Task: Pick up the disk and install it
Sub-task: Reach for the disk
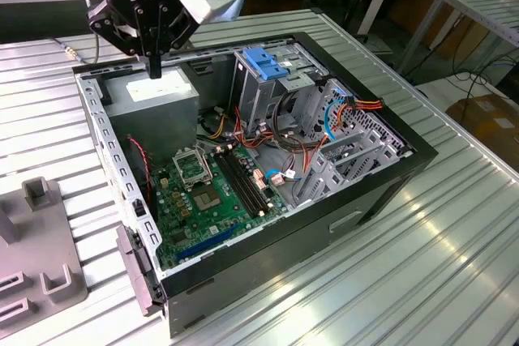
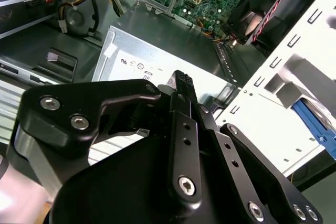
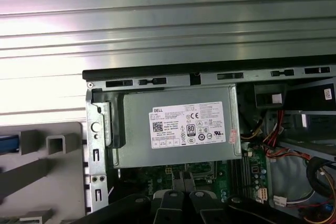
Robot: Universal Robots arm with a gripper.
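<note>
Tool (image 1: 155, 70): clenched on nothing, poised just above the power supply (image 1: 158, 99) in the open case (image 1: 381, 192) on the counter (image 1: 454, 265). The supply bears a pale label (image 3: 188, 125) of fine print and marks. Disk (image 3: 6, 143): a blue sliver, cut off at the picture's edge in the first wrist view, at the grey fixture (image 3: 47, 166) outside the case, apart from the tool, with its own label hidden.

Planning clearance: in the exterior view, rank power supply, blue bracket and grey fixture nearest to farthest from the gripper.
1. power supply, just below the gripper.
2. blue bracket, atop the drive cage, exterior view's right.
3. grey fixture, on the table, exterior view's left.
</note>
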